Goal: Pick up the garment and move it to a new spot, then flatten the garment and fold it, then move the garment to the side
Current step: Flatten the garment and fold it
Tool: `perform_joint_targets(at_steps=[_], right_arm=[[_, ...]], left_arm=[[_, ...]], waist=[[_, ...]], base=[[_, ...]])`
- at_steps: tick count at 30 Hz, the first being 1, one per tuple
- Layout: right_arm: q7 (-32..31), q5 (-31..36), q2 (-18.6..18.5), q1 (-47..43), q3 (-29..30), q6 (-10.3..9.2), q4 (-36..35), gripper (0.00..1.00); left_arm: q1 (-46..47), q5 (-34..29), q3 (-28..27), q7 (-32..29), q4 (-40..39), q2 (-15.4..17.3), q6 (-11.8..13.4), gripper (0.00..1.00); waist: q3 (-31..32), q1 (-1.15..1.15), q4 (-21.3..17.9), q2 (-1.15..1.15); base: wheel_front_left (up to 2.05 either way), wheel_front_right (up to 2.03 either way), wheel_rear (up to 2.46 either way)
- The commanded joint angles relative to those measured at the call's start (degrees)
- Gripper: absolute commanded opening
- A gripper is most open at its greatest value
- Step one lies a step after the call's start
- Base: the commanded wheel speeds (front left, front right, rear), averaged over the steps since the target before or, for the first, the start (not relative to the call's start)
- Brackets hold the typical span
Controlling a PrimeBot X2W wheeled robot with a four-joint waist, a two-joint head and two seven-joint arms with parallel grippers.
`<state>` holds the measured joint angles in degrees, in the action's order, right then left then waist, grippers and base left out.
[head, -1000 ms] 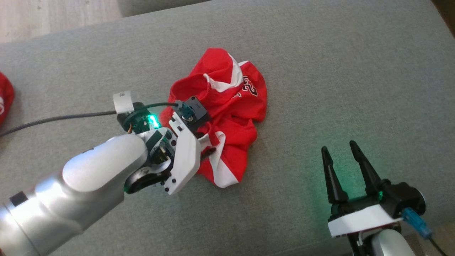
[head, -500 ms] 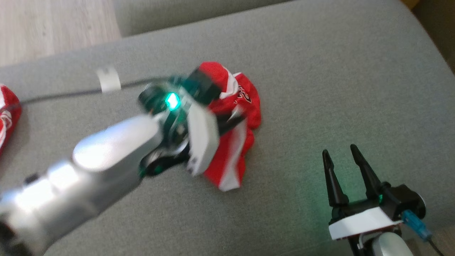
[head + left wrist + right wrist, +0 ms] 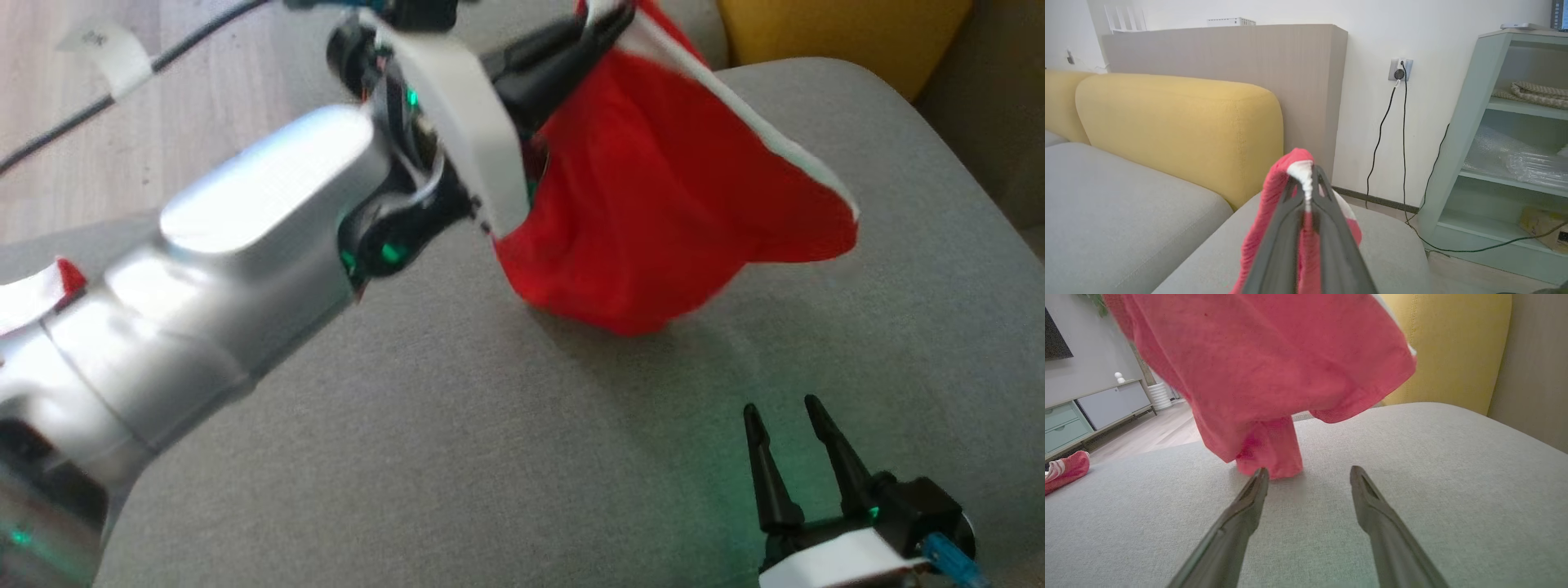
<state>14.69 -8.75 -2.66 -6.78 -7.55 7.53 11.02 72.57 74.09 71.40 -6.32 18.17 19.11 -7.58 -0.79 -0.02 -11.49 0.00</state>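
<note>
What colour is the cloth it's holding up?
Red garment with white trim; head view shows it best.

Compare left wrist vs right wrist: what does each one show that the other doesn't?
Left wrist: the left claw shut on a white-trimmed fold of the red garment, with a wall socket and a pale green shelf unit behind.
Right wrist: the right claw open and holding nothing, the garment's body hanging ahead of it, a second red cloth at the cushion's far left, and a low cabinet.
Both: the garment, the grey sofa cushion, the yellow backrest.
</note>
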Motion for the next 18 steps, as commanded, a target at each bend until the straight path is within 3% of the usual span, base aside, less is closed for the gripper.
perform_joint_targets(at_steps=[1, 6, 11, 15, 18], right_arm=[[0.31, -0.41, -0.22, 1.15, -1.52, -0.04, -1.61, 1.0], [0.31, -1.86, -0.22, 1.02, -0.97, -0.04, -1.99, 1.0], [0.31, -4.43, -0.22, 2.22, 0.4, -0.04, -1.19, 1.0], [0.31, -4.88, -1.27, 5.21, 0.39, -0.04, 2.05, 1.0], [0.31, -7.78, -4.31, 8.78, -0.27, -0.04, 5.32, 1.0]], left_arm=[[0.56, 1.2, -1.35, -0.15, -1.18, 2.75, 0.09, 0.0], [-9.39, 1.73, 1.19, -0.51, -5.44, 8.11, 0.09, 0.0], [-20.06, 3.08, 1.51, 3.34, -5.69, 12.1, 0.09, 0.0], [-24.01, 3.66, 1.36, 6.5, -4.04, 13.33, 0.15, 0.0], [-24.64, 2.53, 1.29, 8.1, -2.38, 13.58, 0.21, 0.0]], waist=[[0.06, 0.02, 0.62, 0.0], [-1.56, 0.02, 2.99, 0.0], [-3.79, 0.02, 6.39, 0.0], [-5.45, 0.02, 9.52, 0.0], [-6.38, 0.02, 11.59, 0.0]], base=[[0.0, 0.0, 0.0], [0.0, 0.0, 0.0], [0.0, 0.0, 0.0], [0.0, 0.0, 0.0], [0.0, 0.0, 0.0]])
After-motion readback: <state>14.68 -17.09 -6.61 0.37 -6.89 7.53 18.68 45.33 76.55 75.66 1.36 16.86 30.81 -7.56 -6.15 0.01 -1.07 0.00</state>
